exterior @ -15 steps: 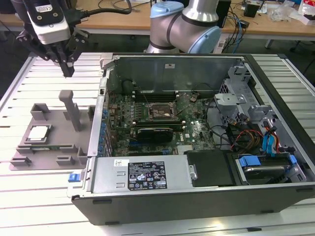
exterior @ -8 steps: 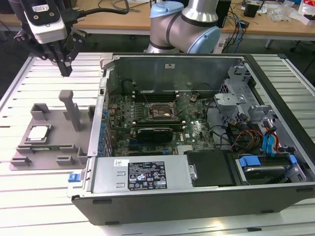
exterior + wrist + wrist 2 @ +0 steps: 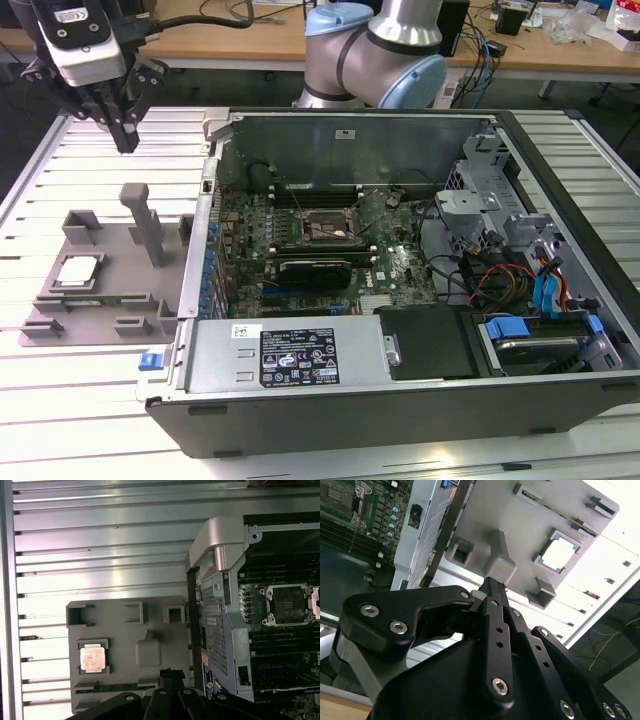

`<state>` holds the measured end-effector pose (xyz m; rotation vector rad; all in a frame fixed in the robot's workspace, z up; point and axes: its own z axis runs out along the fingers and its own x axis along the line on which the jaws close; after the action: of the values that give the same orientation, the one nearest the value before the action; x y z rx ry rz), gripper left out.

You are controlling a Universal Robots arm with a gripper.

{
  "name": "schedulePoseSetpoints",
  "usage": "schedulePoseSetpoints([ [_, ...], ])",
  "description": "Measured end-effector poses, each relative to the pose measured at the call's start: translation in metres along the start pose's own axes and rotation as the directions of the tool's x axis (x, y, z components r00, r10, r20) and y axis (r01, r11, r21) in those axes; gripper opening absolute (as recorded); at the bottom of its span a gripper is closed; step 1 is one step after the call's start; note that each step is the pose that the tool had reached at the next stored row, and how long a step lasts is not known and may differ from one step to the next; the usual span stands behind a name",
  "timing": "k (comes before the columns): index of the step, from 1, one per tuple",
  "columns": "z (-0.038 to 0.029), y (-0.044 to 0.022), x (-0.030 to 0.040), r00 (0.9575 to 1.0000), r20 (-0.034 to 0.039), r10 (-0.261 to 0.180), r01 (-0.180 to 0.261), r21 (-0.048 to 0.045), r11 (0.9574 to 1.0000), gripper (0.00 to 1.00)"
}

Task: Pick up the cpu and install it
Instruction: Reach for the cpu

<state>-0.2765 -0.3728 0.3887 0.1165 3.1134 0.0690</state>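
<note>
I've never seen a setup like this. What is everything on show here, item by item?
cpu: one, pale silver, seated in a pocket of the tray, at the exterior view's left.
tray: one, grey, on the table beside the case.
memory stick: one, green, in a tray slot next to the cpu.
computer case: one, black and grey, open, centre.
motherboard: one, green, inside the case.
socket: one, dark, on the motherboard.
table: one, white slats, under everything.
arm: one, silver and pale blue, behind the case.
end effector: one, black, shut, empty, above the tray's far side.
</note>
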Motion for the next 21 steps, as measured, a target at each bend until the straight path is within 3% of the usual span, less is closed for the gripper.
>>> schedulePoseSetpoints([
  [10, 0.0020, 0.0057, 0.0150, 1.0000, -0.0001, 0.000, 0.000, 0.0001, 1.0000, 0.11],
  [21, 0.0057, 0.0083, 0.0409, 1.0000, -0.0002, 0.000, 0.000, 0.0001, 1.0000, 0.11],
])
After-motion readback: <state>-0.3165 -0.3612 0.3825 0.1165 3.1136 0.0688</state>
